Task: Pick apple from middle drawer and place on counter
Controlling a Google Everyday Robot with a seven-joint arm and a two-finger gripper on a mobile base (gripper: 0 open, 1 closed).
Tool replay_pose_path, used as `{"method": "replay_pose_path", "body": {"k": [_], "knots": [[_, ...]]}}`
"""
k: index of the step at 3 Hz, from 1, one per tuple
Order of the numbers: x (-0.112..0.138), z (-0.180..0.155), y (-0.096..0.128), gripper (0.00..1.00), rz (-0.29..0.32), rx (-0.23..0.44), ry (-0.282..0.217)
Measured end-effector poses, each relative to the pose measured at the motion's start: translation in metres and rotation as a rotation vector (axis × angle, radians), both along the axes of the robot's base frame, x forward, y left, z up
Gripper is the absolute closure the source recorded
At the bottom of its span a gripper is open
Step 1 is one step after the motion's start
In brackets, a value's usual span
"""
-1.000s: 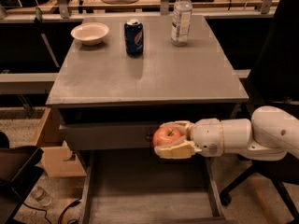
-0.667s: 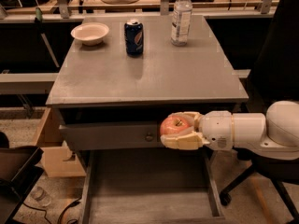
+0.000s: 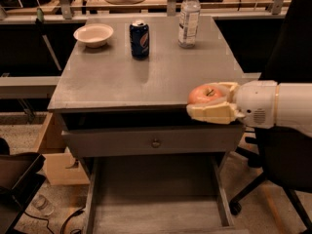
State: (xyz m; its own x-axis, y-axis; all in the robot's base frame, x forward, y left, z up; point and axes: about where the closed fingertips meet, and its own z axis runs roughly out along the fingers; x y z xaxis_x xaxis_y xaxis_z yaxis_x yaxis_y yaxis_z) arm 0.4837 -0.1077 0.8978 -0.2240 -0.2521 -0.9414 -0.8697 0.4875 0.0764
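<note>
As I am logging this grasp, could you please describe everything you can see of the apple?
The apple is small, round and red, with yellowish-orange patches and a dark stem dimple facing up. The cream gripper, at the front right edge of the counter, is shut on it, with one finger below and one behind. The apple is held a little above the level of the grey top, not touching it.
</note>
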Motion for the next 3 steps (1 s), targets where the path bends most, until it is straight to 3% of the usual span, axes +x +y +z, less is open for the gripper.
{"method": "replay_pose_path", "body": {"k": [1, 3], "knots": [[0.032, 0.028, -0.018, 1.00, -0.046, -0.028, -0.013], [0.120, 0.046, -0.029, 1.00, -0.023, -0.055, -0.010]]}}
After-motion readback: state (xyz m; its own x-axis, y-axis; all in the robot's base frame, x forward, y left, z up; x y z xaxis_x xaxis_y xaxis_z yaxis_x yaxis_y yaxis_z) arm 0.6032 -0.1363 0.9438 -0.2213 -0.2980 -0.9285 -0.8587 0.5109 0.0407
